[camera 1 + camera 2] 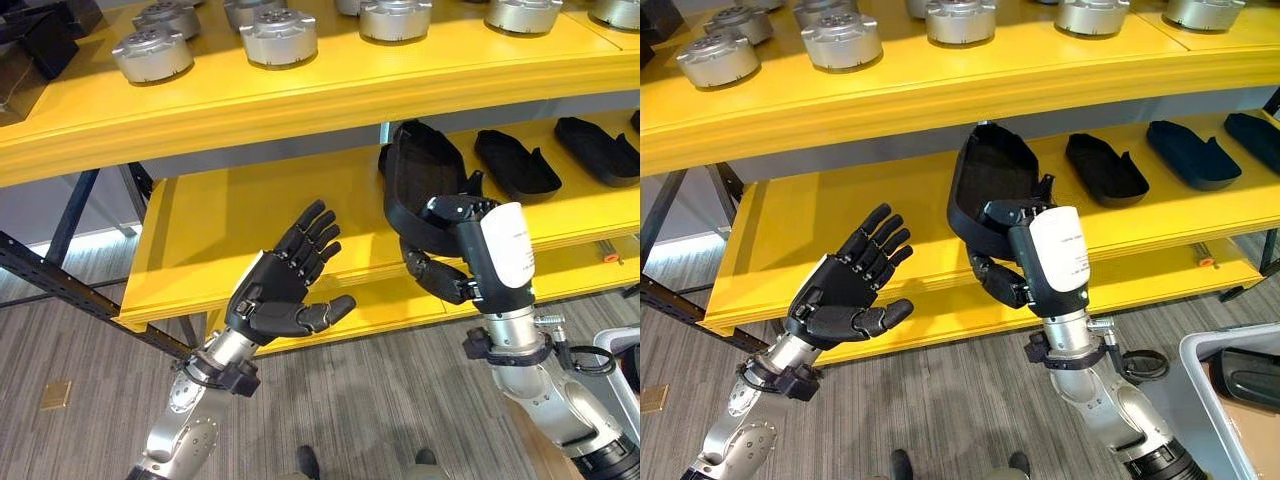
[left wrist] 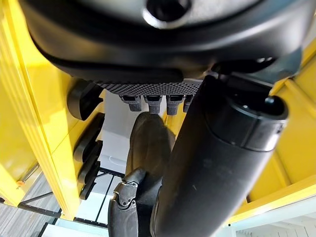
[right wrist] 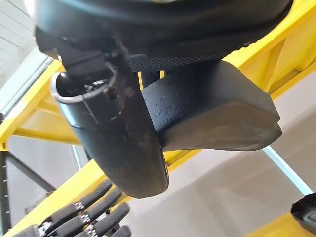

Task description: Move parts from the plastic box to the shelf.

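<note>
Left eye view, right hand: the right hand [image 1: 455, 262] was clamped round a black shell-shaped part [image 1: 418, 185], holding it upright over the front of the yellow middle shelf [image 1: 230, 225].
Left eye view, left hand: the left hand [image 1: 285, 290] was held out in front of the same shelf, fingers spread and straight, holding nothing.
Left eye view, shelf stock: three more black parts [image 1: 515, 162] lay flat further along the shelf on the robot's right; round silver parts [image 1: 278, 36] stood on the top shelf [image 1: 300, 95].
Right eye view, box: a corner of the grey plastic box [image 1: 1208, 385] showed at the lower right, with another dark part [image 1: 1252, 376] in it.
Right eye view, step: by my reckoning it was the placing step, the carried part up at the shelf but not yet lying flat on it.
Left wrist view: past its own thumb [image 2: 217, 168], the held part and the row of black parts showed between the yellow boards.
Right wrist view: the thumb [image 3: 116, 133] pressed against the part's dark outer face [image 3: 207, 111].
Next move: I would say the part needed tipping down flat onto the bare stretch beside the others, then letting go.
</note>
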